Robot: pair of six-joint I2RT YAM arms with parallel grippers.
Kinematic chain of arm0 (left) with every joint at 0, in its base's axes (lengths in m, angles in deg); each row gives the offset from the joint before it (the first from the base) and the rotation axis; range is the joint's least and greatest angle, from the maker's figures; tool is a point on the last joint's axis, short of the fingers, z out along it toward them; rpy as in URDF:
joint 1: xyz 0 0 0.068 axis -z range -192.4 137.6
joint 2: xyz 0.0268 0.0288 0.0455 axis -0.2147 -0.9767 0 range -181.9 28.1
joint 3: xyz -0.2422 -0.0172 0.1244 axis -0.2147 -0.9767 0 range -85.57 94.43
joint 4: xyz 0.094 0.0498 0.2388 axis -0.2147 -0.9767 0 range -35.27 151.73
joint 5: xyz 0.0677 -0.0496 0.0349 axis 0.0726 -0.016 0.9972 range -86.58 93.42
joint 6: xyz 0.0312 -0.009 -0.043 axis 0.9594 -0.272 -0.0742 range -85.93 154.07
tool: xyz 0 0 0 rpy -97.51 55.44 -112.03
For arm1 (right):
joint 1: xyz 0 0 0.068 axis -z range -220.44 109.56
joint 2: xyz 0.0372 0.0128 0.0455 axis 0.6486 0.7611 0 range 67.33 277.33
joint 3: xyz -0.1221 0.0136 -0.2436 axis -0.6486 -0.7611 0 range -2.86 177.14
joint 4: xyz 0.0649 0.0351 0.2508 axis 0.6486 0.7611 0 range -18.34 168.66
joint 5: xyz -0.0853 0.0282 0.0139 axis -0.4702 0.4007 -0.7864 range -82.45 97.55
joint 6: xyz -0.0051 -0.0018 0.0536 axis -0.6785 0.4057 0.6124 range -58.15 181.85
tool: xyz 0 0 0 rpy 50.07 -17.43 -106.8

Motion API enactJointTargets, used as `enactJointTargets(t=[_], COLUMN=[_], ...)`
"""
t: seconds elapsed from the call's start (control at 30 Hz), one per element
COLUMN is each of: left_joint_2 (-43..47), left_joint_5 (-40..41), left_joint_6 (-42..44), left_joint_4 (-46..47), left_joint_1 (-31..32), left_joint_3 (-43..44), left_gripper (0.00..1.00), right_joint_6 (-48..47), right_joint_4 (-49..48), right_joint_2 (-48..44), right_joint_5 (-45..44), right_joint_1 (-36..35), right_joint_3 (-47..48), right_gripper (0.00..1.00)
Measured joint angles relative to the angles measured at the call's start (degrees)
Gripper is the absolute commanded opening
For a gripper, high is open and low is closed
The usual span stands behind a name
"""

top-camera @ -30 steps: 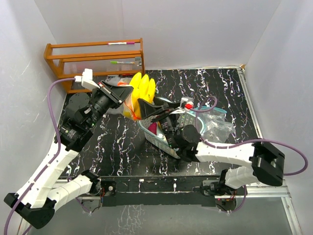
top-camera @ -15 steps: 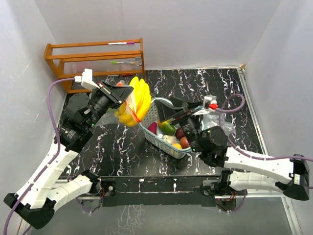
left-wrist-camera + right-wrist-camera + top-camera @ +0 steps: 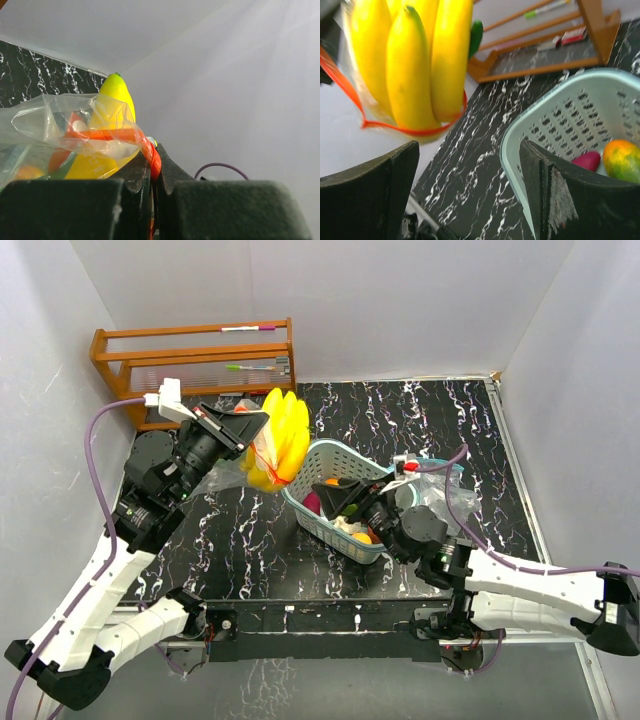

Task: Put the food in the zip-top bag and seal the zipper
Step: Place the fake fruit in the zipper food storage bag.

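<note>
My left gripper (image 3: 258, 430) is shut on the orange zipper edge of a clear zip-top bag (image 3: 250, 468) and holds it up over the table's far left. The left wrist view shows the jaws (image 3: 154, 162) pinching the orange strip (image 3: 107, 135). Yellow bananas (image 3: 287, 430) stand in the bag's mouth, tips up; they also show in the right wrist view (image 3: 415, 60), with a green pepper (image 3: 476, 35) behind them. My right gripper (image 3: 336, 497) is open and empty above the teal basket (image 3: 385, 455). A mango (image 3: 622, 160) and a red fruit (image 3: 587, 161) lie in the basket.
A wooden rack (image 3: 195, 365) with pens stands at the far left against the wall. A second crumpled clear bag (image 3: 445, 495) lies right of the basket. The basket (image 3: 555, 115) sits mid-table; white walls close in on all sides.
My right gripper has pulled back from the bag toward me, ending over the basket. The bananas stay in the bag, which the left gripper raised slightly.
</note>
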Motion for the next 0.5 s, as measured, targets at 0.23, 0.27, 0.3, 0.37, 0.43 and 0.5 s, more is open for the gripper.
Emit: enactJointTargets(t=[0.23,0.27,0.3,0.37,0.43,0.5], left_joint_2=[0.04,0.07,0.07,0.07,0.09,0.09], left_joint_5=[-0.74,-0.9,-1.09,-1.53,-1.95,-2.47], left_joint_6=[-0.15,-0.17,-0.2,-0.42,-0.76,-1.25], left_joint_4=[0.31,0.33,0.35,0.42,0.5,0.7], left_joint_1=[0.0,0.0,0.0,0.0,0.0,0.0], left_joint_3=[1.07,1.07,1.07,1.07,1.07,1.05], left_gripper=[0.0,0.0,0.0,0.0,0.0,0.0], right_joint_6=[6.97,7.85,8.85,11.26,13.9,16.39], right_joint_4=[0.98,0.98,1.01,1.03,0.98,-0.2], right_joint_2=[3.67,4.33,5.01,6.71,8.61,9.79], right_joint_5=[6.8,8.04,9.16,11.54,14.08,17.09], right_joint_1=[1.73,2.45,3.3,5.73,8.79,11.85], right_joint_3=[-0.98,-0.98,-0.98,-0.98,-1.05,-2.05], right_gripper=[0.78,0.77,0.77,0.77,0.76,0.75])
